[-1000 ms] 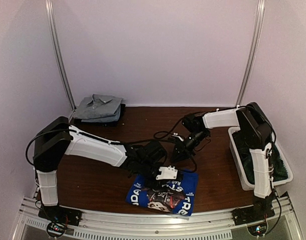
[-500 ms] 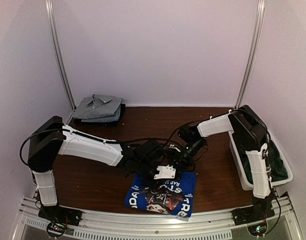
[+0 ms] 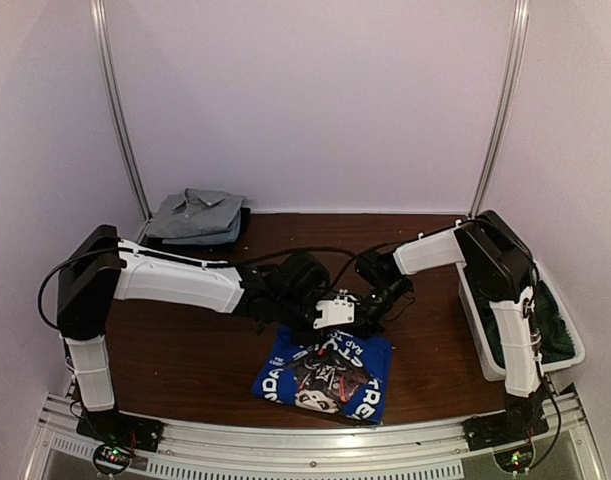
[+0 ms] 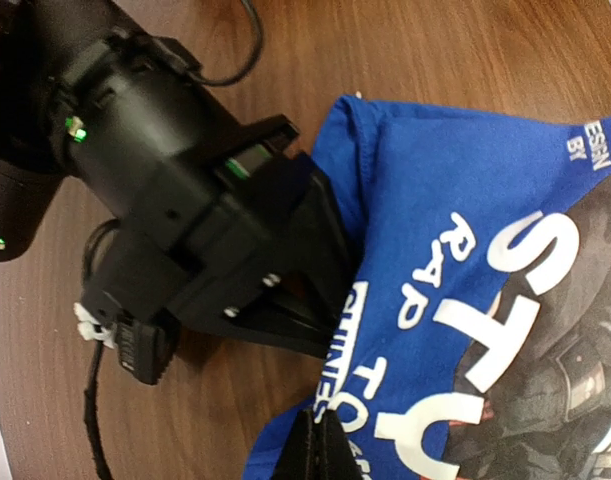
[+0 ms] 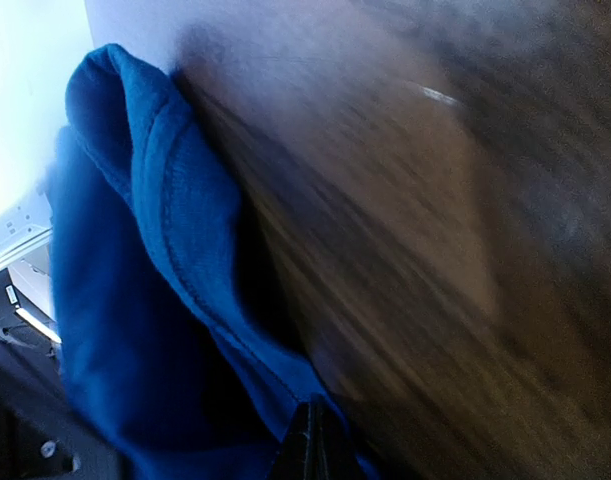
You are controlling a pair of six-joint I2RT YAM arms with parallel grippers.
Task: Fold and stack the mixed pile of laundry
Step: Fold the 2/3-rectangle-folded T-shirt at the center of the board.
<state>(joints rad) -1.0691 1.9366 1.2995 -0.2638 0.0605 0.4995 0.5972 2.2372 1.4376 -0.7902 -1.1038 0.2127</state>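
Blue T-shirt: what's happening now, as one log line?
blue T-shirt: on table, print up | left gripper: shut on its far edge | right gripper: shut there too

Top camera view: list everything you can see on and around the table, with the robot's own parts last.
blue T-shirt: one, royal blue with white lettering, middle of the table's front edge
grey shirt: one, light grey, folded, far left corner
dark garment: one, black-looking, under the grey shirt
bin: one, white, right side of the table
dark green cloth: one, inside the bin
table: one, brown wood
left arm: one, white and black
right arm: one, white and black
left fingers: black, shut on the blue T-shirt
right fingers: black, shut on the blue T-shirt
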